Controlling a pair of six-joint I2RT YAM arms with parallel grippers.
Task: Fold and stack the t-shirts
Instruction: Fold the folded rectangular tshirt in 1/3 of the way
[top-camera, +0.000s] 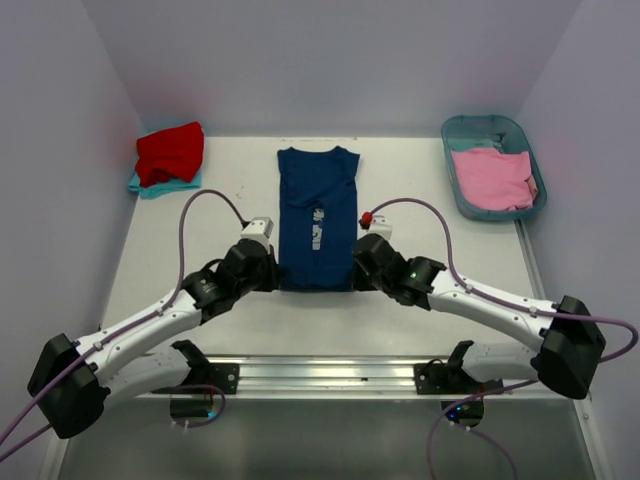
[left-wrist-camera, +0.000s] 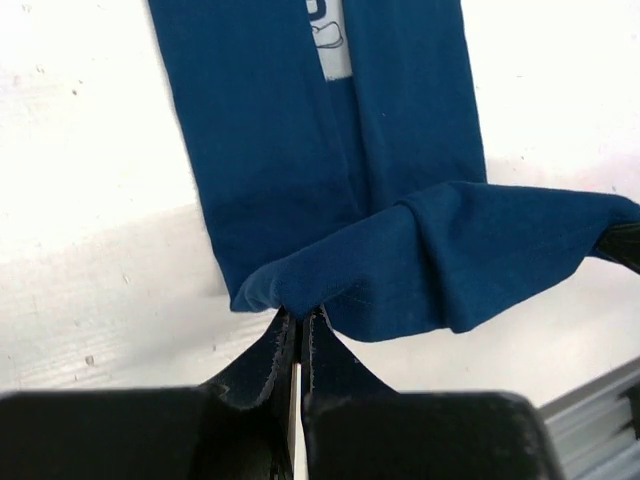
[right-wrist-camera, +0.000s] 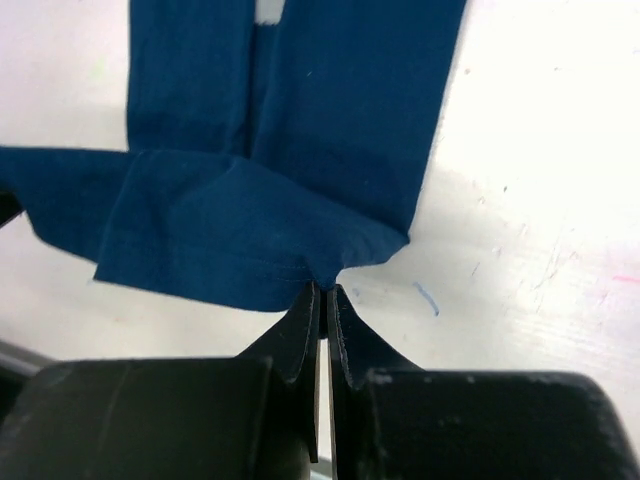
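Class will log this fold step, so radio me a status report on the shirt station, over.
Left gripper and right gripper shut on navy t-shirt's near hem corners. Shirt folded narrow, hem lifted. Red shirt, pink shirt well aside.

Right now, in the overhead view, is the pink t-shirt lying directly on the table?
No, the pink t-shirt lies inside the teal tub at the far right, within the tub's walls.

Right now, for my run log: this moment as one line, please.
left gripper: shut on hem of navy blue cloth t-shirt | right gripper: shut on same hem | fold: not yet done
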